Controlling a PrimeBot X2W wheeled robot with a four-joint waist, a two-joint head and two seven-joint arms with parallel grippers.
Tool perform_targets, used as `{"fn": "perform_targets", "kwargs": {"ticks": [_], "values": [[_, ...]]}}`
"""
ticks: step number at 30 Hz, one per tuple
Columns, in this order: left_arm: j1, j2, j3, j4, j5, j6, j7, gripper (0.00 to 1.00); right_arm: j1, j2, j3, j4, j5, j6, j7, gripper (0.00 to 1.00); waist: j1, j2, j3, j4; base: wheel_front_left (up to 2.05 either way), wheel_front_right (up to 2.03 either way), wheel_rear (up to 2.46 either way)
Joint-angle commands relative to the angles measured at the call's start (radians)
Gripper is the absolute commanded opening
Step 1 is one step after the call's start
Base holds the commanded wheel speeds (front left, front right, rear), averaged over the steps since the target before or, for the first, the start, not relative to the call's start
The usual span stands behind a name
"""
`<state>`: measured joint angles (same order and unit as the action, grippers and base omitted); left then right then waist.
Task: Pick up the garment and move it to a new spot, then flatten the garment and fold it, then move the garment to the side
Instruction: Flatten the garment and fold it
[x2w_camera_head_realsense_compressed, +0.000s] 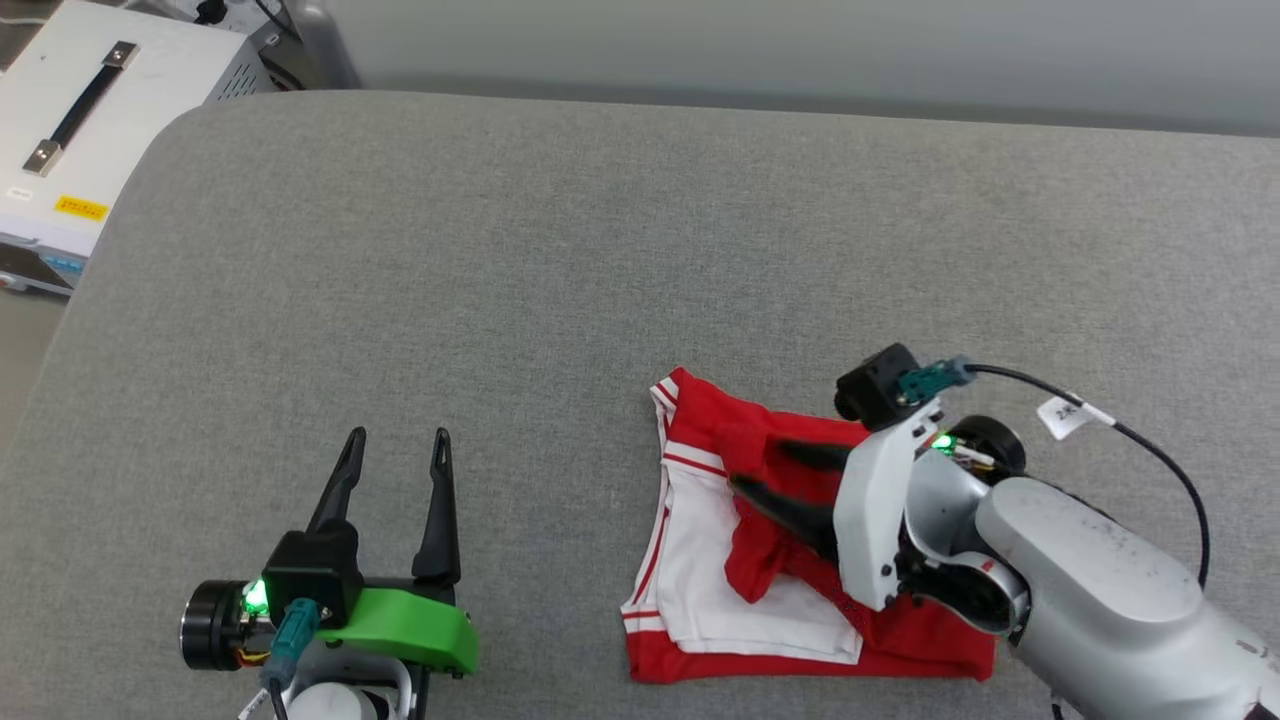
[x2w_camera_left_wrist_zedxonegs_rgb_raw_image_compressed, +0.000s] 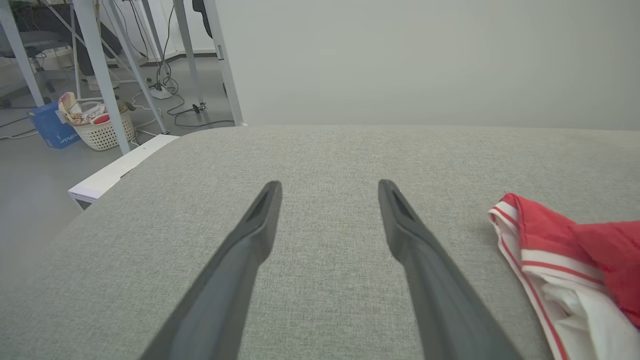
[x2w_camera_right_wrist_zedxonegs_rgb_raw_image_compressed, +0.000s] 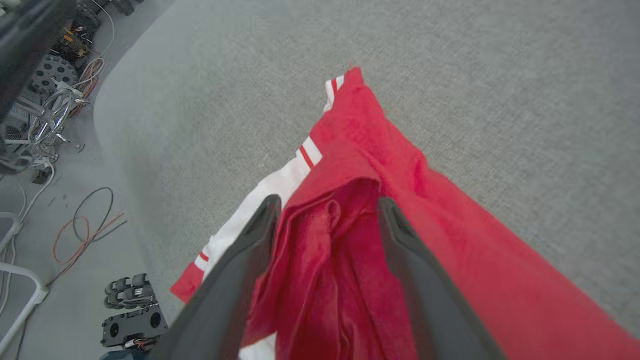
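The garment (x2w_camera_head_realsense_compressed: 760, 660) lies bunched and partly folded at the front right of the grey cloth-covered table (x2w_camera_head_realsense_compressed: 600, 250), red with white sleeve panels and striped trim. My right gripper (x2w_camera_head_realsense_compressed: 760, 465) is down on it, open, its fingers spread with a ridge of red cloth between them (x2w_camera_right_wrist_zedxonegs_rgb_raw_image_compressed: 328, 201). The garment (x2w_camera_right_wrist_zedxonegs_rgb_raw_image_compressed: 400, 165) runs away under those fingers, and its lettering is hidden. My left gripper (x2w_camera_head_realsense_compressed: 398, 437) hovers open and empty over bare table at the front left, well apart from the garment (x2w_camera_left_wrist_zedxonegs_rgb_raw_image_compressed: 550, 240), which lies to the right of that gripper (x2w_camera_left_wrist_zedxonegs_rgb_raw_image_compressed: 328, 184).
A white equipment case (x2w_camera_head_realsense_compressed: 80, 130) stands off the table's far left corner. Beyond the table's rounded left edge are table legs, a woven basket (x2w_camera_left_wrist_zedxonegs_rgb_raw_image_compressed: 102, 132) and loose cables (x2w_camera_right_wrist_zedxonegs_rgb_raw_image_compressed: 85, 225) on the floor. A pale wall runs behind the table.
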<state>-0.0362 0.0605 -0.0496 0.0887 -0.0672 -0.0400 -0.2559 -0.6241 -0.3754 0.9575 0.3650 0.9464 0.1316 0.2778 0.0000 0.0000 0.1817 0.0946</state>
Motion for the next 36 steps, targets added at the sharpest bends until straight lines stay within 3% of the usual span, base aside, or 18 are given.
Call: {"fn": "perform_targets", "kwargs": {"ticks": [1,8,14,20,24,25,36], "values": [[0.013,-0.005,0.007,-0.001,0.011,-0.002,-0.006,1.0,-0.007,-0.021,-0.016,-0.023,-0.001,-0.001,-0.04,1.0,0.0,0.0,-0.03,-0.019,0.0,0.0,0.0],[0.047,-0.007,0.019,-0.02,0.01,-0.004,-0.006,1.0,0.036,-0.101,-0.212,-0.09,-0.139,-0.001,-0.308,1.0,0.0,0.0,-0.08,-0.05,0.0,0.0,0.0],[0.07,-0.007,0.02,-0.033,0.015,-0.006,-0.006,1.0,0.153,-0.072,-0.471,-0.065,-0.346,-0.001,-0.478,1.0,0.0,0.0,-0.115,-0.069,0.0,0.0,0.0],[0.094,-0.008,0.026,-0.042,0.018,-0.005,-0.006,1.0,0.308,0.03,-0.746,-0.104,-0.563,-0.001,-0.532,1.0,0.0,0.0,-0.138,-0.082,0.0,0.0,0.0],[0.108,-0.008,0.029,-0.046,0.019,-0.006,-0.006,1.0,0.416,0.102,-0.845,-0.191,-0.674,-0.001,-0.538,1.0,0.0,0.0,-0.148,-0.088,0.0,0.0,0.0],[0.118,-0.008,0.029,-0.049,0.02,-0.009,-0.006,1.0,0.496,0.154,-0.884,-0.271,-0.719,-0.001,-0.539,1.0,0.0,0.0,-0.156,-0.091,0.0,0.0,0.0],[0.152,-0.004,0.024,-0.056,0.018,-0.023,-0.006,1.0,0.709,0.248,-0.957,-0.366,-0.761,-0.001,-0.539,1.0,0.0,0.0,-0.188,-0.086,0.0,0.0,0.0]]}}
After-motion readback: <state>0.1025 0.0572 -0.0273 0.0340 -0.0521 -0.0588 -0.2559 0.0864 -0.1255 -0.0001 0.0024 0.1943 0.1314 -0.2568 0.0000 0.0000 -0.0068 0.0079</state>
